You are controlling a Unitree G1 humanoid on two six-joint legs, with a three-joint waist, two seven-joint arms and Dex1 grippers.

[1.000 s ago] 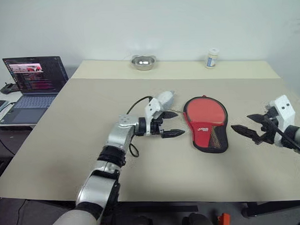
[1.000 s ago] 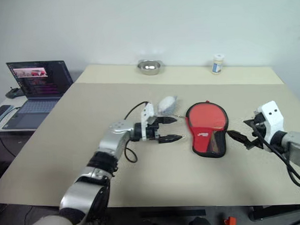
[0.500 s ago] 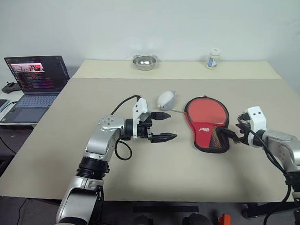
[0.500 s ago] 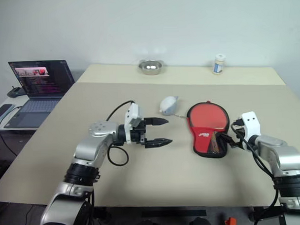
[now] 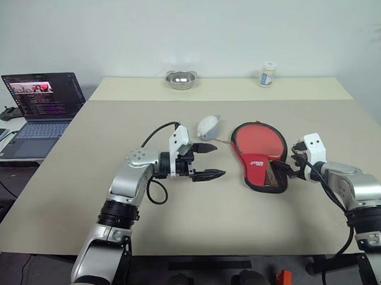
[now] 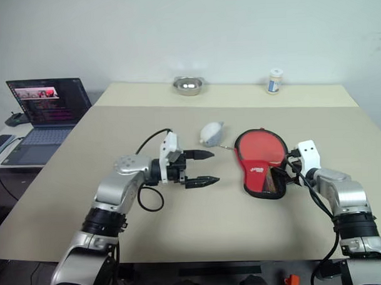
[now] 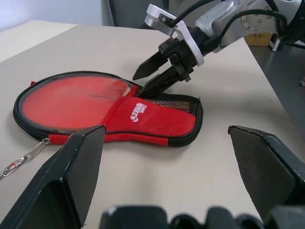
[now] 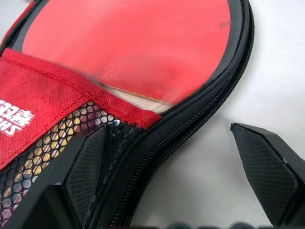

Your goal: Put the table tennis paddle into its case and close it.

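The table tennis paddle (image 5: 260,140) lies in the case (image 5: 267,175) on the table (image 5: 200,230), the laptop (image 5: 36,107) far left.

We are holding our left gripper (image 5: 207,161) level, fingers spread wide and pointing right. We are angling our right gripper (image 7: 151,76) downward with its fingers parted, right forearm stretching forward.

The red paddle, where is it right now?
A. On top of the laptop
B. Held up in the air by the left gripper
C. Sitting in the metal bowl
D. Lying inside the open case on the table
D. The paddle's round red face lies inside the unzipped case, which rests flat on the table, with the case's red and mesh flap lying over the paddle's lower part.
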